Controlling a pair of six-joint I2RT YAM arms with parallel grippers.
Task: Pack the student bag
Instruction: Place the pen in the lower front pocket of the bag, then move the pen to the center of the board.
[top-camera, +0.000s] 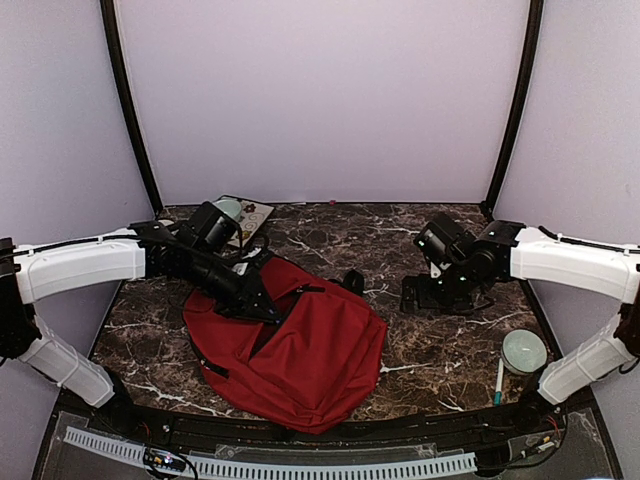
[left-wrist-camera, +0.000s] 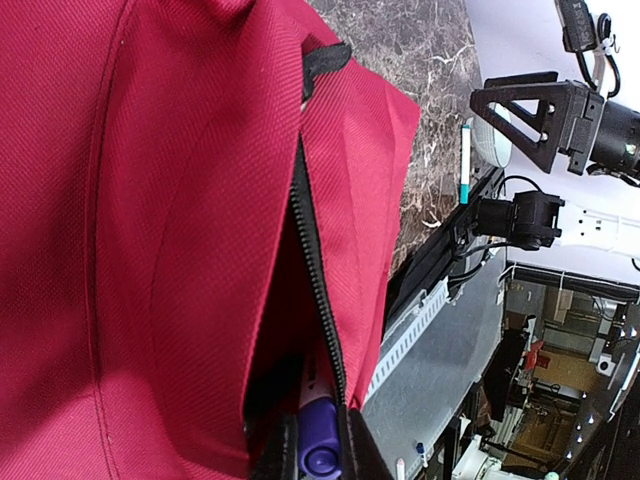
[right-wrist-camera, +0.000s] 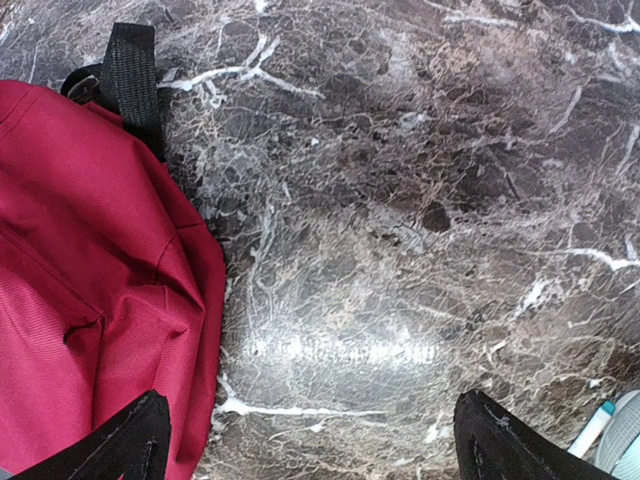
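Red student bag (top-camera: 310, 350) on marble desk (top-camera: 450, 340). At its zip, left jaws pinch purple marker (left-wrist-camera: 318, 438); right jaws wide open, empty.

Nothing written, no brand and no number could be read anywhere. The printed card (top-camera: 255, 215), lying well behind the jaws of the left gripper (top-camera: 263, 303), carried round pictures and marks too small to make out. The purple marker (left-wrist-camera: 318, 440), clamped between those jaws, showed no legible lettering.
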